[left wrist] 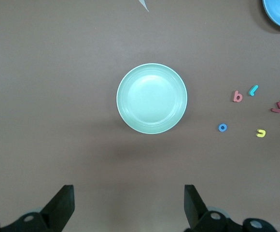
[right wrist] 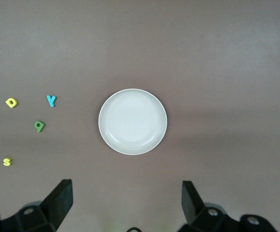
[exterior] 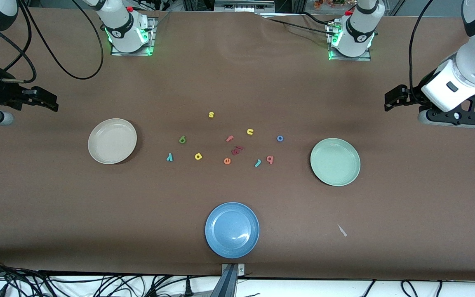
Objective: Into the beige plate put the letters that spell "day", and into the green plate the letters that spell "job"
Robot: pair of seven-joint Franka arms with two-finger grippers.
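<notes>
Brown table (exterior: 237, 82): letters scattered between empty beige plate (exterior: 112, 141) and green plate (exterior: 335, 161), unsorted; left gripper (left wrist: 129, 205), right gripper (right wrist: 127, 203) wait, fingers spread, empty.

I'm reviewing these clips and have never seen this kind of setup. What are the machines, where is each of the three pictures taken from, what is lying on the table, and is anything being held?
Two robot arms sit at a brown table. One picture looks down from a high camera facing them; the other two come from cameras on each arm's wrist. The left gripper hangs open above the table near the green plate. The right gripper hangs open near the beige plate. Neither holds anything. A blue plate lies nearest the front camera. Small foam letters are scattered between the beige and green plates; all three plates are empty.
</notes>
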